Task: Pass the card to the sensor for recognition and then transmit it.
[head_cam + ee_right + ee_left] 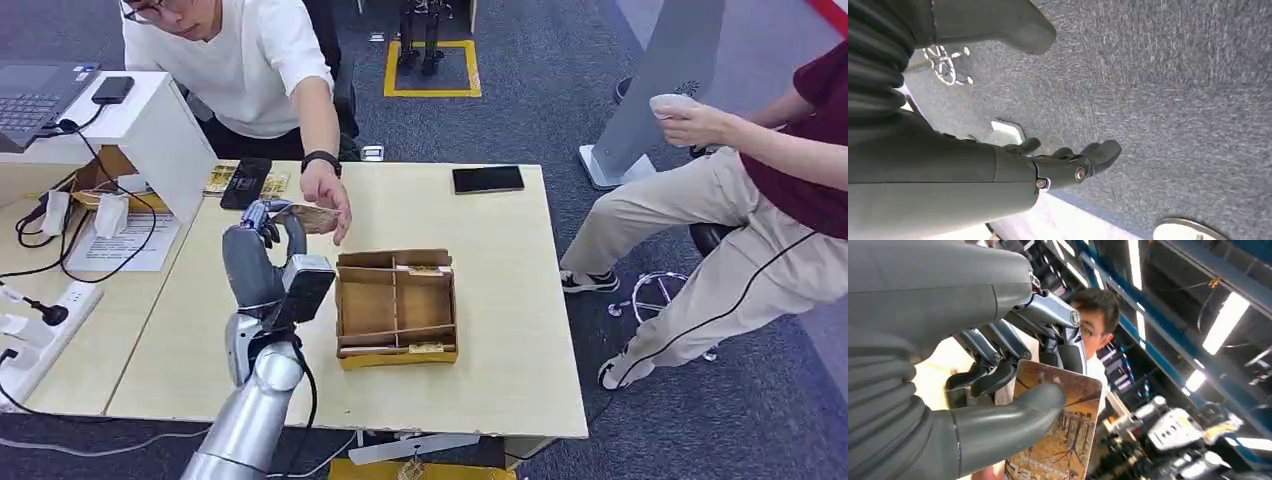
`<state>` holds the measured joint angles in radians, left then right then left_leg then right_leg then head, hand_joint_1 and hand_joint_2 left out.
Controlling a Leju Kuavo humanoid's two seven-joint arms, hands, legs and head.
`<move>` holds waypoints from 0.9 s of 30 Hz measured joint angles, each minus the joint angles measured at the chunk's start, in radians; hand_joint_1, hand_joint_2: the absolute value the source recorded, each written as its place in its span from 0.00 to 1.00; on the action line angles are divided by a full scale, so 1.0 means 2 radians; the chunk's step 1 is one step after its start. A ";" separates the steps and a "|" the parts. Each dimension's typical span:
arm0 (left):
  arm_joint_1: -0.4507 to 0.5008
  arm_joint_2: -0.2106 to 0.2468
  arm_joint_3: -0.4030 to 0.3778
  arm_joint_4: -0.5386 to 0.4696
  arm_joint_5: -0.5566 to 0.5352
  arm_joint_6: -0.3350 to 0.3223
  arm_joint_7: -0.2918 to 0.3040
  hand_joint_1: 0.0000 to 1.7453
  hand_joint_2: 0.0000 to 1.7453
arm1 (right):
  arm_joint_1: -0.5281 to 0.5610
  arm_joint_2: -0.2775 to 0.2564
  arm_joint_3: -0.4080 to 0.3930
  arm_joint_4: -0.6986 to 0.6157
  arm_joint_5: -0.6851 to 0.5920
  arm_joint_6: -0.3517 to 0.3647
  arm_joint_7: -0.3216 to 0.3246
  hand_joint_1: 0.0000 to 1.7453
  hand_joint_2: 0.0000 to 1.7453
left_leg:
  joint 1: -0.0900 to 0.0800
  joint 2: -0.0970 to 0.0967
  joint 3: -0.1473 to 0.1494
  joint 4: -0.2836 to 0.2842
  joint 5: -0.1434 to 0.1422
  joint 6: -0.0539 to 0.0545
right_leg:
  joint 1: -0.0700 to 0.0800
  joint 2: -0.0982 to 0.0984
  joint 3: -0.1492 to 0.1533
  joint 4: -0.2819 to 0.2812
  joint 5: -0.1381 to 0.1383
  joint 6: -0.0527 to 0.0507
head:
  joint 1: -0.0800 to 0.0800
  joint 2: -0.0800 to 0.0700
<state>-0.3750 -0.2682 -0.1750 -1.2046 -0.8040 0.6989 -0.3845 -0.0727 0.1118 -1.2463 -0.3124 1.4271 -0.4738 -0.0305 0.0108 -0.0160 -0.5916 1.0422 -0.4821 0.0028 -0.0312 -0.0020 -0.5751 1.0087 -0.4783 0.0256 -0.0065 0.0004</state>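
The card (1060, 435) is pinched by the left hand (262, 262) between the thick thumb (1013, 415) and the darker fingers (993, 377), raised above the table (500, 330) behind the cardboard tray (396, 307). It is probably held out this way so that it can be taken by the person's hand (326, 198), which is touching its far end. In the head view its long axis lies about level, pointing away from the robot's hand toward that person. The right hand (1068, 162) is hanging over the carpet, its fingers apart, with nothing held.
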 joint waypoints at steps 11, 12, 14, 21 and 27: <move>-0.029 -0.029 0.112 0.064 -0.126 0.000 0.025 1.00 1.00 | -0.010 -0.003 0.014 0.007 0.004 0.002 0.009 0.00 1.00 | 0.000 0.000 0.000 0.000 0.000 0.000 | 0.000 0.000 0.000 0.000 0.000 0.000 | 0.000 0.000; -0.031 -0.029 0.116 0.068 -0.127 0.000 0.025 1.00 1.00 | -0.010 -0.003 0.015 0.008 0.004 0.002 0.009 0.00 1.00 | 0.000 0.000 0.000 0.000 0.000 0.000 | 0.000 0.000 0.000 0.000 0.000 0.000 | 0.000 0.000; -0.033 -0.031 0.123 0.073 -0.127 0.000 0.025 1.00 1.00 | -0.011 -0.004 0.016 0.009 0.004 0.002 0.009 0.00 1.00 | 0.000 0.000 0.000 0.000 0.000 0.000 | 0.000 0.000 0.000 0.000 0.000 0.000 | 0.000 0.000; -0.035 -0.037 0.133 0.085 -0.165 0.000 0.043 1.00 1.00 | -0.010 -0.004 0.018 0.010 0.002 0.003 0.010 0.00 1.00 | 0.000 0.000 0.000 0.000 0.000 0.000 | 0.000 0.000 0.000 0.000 0.000 0.000 | 0.000 0.000; -0.035 -0.039 0.131 0.108 -0.143 0.000 0.057 0.00 1.00 | -0.010 -0.005 0.019 0.010 -0.006 0.003 0.010 0.00 1.00 | 0.000 0.000 0.000 0.000 0.000 0.000 | 0.000 0.000 0.000 0.000 0.000 0.000 | 0.000 0.000</move>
<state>-0.4453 -0.3468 0.0870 -0.9884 -1.0899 0.6992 -0.2705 -0.0929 0.1022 -1.2077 -0.2922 1.4160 -0.4681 -0.0103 0.0108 -0.0160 -0.5915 1.0423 -0.4821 0.0028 -0.0312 -0.0021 -0.5753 1.0087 -0.4783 0.0257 -0.0061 0.0000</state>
